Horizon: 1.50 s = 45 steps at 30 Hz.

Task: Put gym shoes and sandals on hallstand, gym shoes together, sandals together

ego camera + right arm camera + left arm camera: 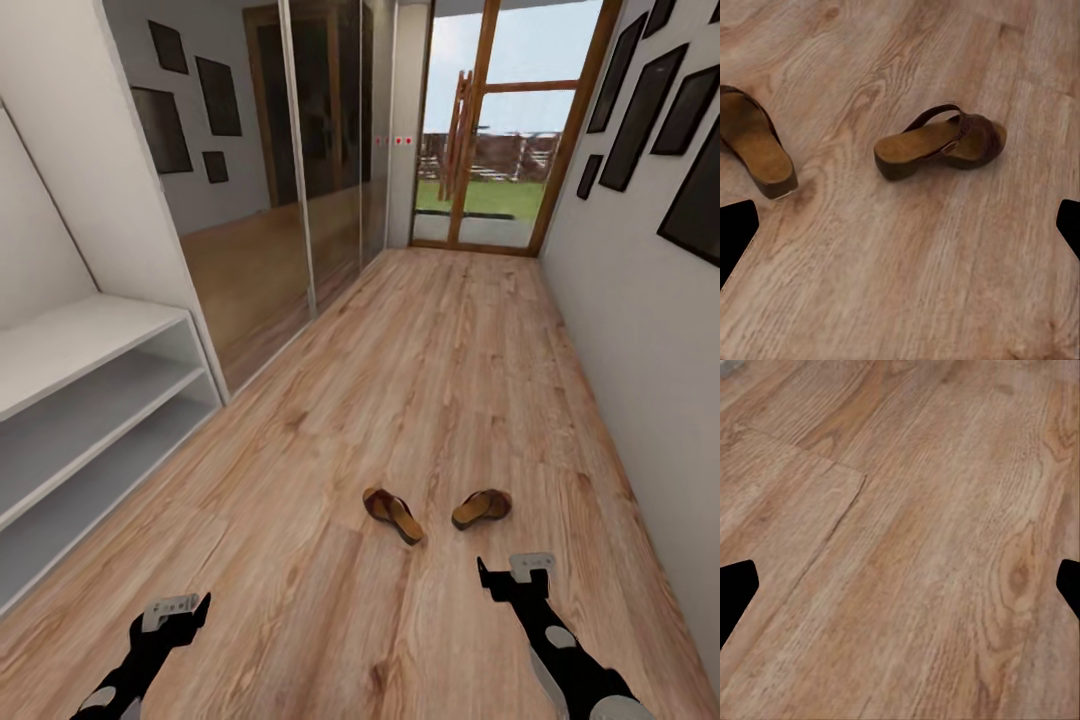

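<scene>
Two brown sandals lie on the wood-plank corridor floor (420,380), toes angled apart: one sandal (392,514) on the left, the other sandal (482,508) on the right. My right gripper (510,572) hovers open just short of the right sandal (941,142), and the left sandal (757,146) sits off to the side. My left gripper (180,608) hangs open over bare floor (907,525), with nothing between its fingers. The white hallstand (90,400) with open shelves runs along the left wall. The gym shoes are out of view.
Mirrored wardrobe doors (300,150) continue past the hallstand on the left. A glass door with a wooden frame (490,130) closes the corridor's far end. The right wall (640,330) carries black picture frames and stands close to my right arm.
</scene>
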### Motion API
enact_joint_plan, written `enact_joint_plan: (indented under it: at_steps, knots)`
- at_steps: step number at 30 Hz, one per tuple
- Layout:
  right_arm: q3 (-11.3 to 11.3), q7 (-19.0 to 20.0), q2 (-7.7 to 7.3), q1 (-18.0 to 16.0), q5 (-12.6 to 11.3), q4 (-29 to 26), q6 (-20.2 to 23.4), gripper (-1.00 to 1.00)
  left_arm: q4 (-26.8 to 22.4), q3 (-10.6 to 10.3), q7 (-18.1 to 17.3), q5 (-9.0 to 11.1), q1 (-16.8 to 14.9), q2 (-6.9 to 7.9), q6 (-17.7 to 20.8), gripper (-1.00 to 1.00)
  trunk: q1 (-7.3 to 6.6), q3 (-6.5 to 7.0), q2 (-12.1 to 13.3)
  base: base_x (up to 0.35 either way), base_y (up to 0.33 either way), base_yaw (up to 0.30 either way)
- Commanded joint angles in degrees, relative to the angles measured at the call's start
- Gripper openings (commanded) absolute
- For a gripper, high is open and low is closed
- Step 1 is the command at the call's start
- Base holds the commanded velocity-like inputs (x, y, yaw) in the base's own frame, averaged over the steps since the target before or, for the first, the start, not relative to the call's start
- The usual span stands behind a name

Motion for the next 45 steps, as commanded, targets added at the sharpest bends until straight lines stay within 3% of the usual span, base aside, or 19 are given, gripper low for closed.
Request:
enact_joint_plan:
  at_steps: [1,7,13,21,34,45]
  knots:
    - [-0.4,0.1,0.35,0.0,0.6,-0.9,0.8,1.00,-0.1,0.2,-0.1,0.5,-0.5,-0.05,0.0,1.00,0.02,-0.05,0.0,0.281,-0.201,0.000]
    - [-0.4,0.2,1.78,0.0,0.6,-5.5,6.1,1.00,-0.8,0.1,1.3,0.3,-2.7,-0.19,0.1,1.00,0.02,-0.05,0.0,0.281,-0.201,0.000]
    - [-0.3,0.2,2.25,0.0,0.5,-8.3,8.5,1.00,-1.0,0.2,1.6,0.3,-3.9,-0.26,0.1,1.00,0.02,-0.05,0.0,0.281,-0.200,0.000]
    - [-0.3,0.3,1.91,0.0,0.6,-9.5,9.1,1.00,-1.1,0.2,1.7,0.2,-4.3,-0.64,0.1,1.00,0.02,-0.05,0.0,0.239,-0.148,0.000]
    - [-0.2,0.7,1.55,0.0,0.8,-9.3,9.2,1.00,-1.0,0.1,1.1,0.2,-3.7,-0.68,0.0,1.00,0.02,-0.07,0.0,0.036,-0.021,0.007]
    - [-0.2,0.7,1.93,0.0,0.8,-8.6,9.3,1.00,-1.2,-0.1,1.2,0.2,-4.3,-0.84,0.1,1.00,0.02,-0.44,0.0,0.001,0.000,0.207]
